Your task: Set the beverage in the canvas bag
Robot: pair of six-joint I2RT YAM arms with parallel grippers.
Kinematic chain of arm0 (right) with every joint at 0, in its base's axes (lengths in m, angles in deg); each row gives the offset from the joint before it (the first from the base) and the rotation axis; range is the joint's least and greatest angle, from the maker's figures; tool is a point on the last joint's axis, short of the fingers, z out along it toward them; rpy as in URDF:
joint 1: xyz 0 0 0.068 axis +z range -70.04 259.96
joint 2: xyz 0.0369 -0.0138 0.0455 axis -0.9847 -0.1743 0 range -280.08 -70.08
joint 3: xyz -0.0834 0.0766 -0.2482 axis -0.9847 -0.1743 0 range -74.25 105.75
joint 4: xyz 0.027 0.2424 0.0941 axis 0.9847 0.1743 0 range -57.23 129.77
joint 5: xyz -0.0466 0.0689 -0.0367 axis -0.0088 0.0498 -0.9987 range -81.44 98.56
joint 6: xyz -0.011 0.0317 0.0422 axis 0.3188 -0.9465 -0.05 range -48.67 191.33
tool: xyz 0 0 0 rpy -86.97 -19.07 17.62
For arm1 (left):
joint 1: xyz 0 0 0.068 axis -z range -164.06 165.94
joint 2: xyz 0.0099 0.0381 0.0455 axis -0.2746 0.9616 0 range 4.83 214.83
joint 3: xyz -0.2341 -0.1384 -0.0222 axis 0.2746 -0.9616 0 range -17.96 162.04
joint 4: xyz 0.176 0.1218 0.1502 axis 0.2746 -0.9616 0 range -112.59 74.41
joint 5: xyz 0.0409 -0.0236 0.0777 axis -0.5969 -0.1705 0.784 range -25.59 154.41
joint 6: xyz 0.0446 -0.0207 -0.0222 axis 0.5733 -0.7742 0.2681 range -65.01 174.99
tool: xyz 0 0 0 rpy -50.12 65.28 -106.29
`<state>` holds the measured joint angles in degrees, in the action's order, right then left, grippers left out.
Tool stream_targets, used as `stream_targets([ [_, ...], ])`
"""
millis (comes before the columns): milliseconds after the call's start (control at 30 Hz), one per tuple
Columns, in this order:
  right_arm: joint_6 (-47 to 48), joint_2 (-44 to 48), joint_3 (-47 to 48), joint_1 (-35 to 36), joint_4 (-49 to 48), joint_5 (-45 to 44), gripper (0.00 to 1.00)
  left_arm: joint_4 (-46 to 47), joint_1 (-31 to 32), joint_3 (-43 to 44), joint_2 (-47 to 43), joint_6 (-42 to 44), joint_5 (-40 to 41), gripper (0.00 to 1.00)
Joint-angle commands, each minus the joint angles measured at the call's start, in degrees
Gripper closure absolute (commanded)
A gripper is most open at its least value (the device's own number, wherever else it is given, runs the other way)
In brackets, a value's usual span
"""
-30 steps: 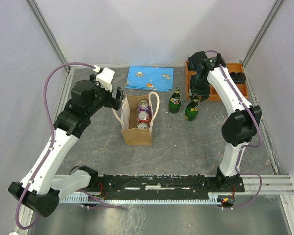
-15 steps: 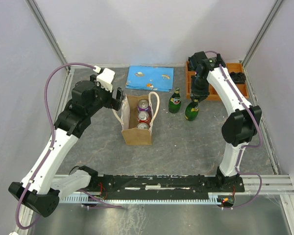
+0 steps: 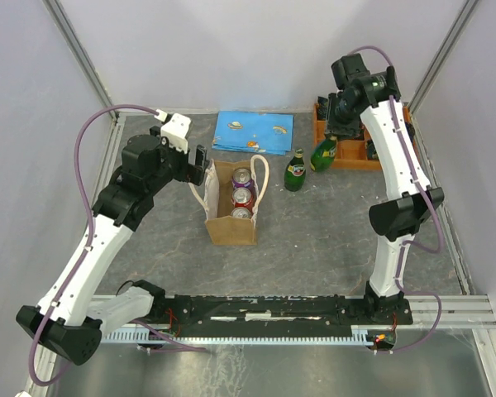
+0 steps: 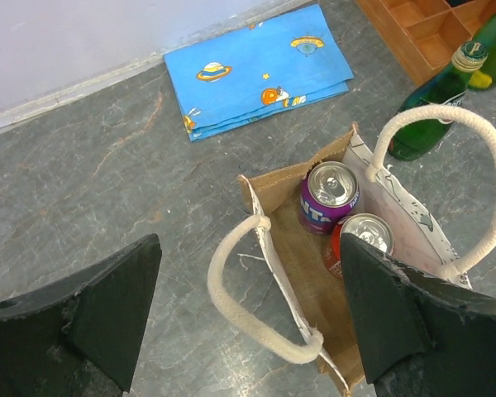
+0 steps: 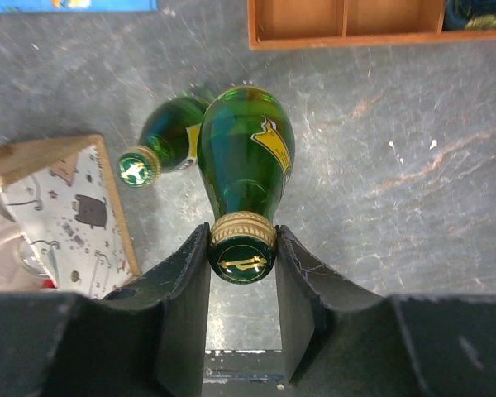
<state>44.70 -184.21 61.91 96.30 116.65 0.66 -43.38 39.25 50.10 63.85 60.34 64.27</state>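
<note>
Grey stone-look table [image 3: 314, 240] under white walls, and my bag [image 3: 231, 225] stands upright near its middle, mouth open, with three cans [image 3: 243, 196] in a row inside. The right gripper [image 5: 242, 248] is clenched on the neck of a green bottle [image 5: 246, 141], just under the gold cap. From the top view, I judge the bottle hangs tilted, clear of the table, in front of the tray [image 3: 372, 163] and well right of the bag. A second bottle [image 3: 294, 171] stands on the table between the two, untouched. My left gripper [image 4: 252, 310] is released, fingers spread wide and holding nothing, poised over the bag's left handle [image 4: 231, 273]. A blue cloth [image 3: 254, 132] lies flat behind the bag. As I read it, the pick is done and the carry is what remains: bring the bottle across over the bag's mouth, lower it in, then let go. Space looks tight with the cans in there, so I would aim for the free strip beside them and watch the handles.
</note>
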Motion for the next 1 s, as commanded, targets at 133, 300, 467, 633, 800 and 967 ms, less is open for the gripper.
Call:
stream_targets([
  [133,0.5,2.4,7.3,-0.3,-4.0,-0.7,1.00,-0.4,-1.4,-0.2,0.7,-4.3,0.1,0.06],
  [300,0.8,6.5,4.2,-0.3,-11.8,-0.5,1.00,-0.2,-1.6,-0.6,0.7,-4.6,-0.1,0.06],
  [467,0.9,6.4,7.2,-0.3,-13.9,-1.5,1.00,-0.2,-1.7,-1.1,0.7,-5.1,-0.5,0.06],
  [633,0.1,5.8,8.0,-0.3,-13.7,-0.6,1.00,-0.2,-1.7,-1.1,0.5,-4.9,-0.5,0.06],
  [800,-0.2,6.7,6.1,-0.3,-13.2,-0.7,1.00,-0.2,-1.7,-1.1,0.6,-5.0,-1.3,0.06],
  [967,0.0,8.4,5.6,-0.3,-11.6,-1.3,1.00,-0.1,-1.7,-1.4,0.6,-4.6,-1.6,0.06],
])
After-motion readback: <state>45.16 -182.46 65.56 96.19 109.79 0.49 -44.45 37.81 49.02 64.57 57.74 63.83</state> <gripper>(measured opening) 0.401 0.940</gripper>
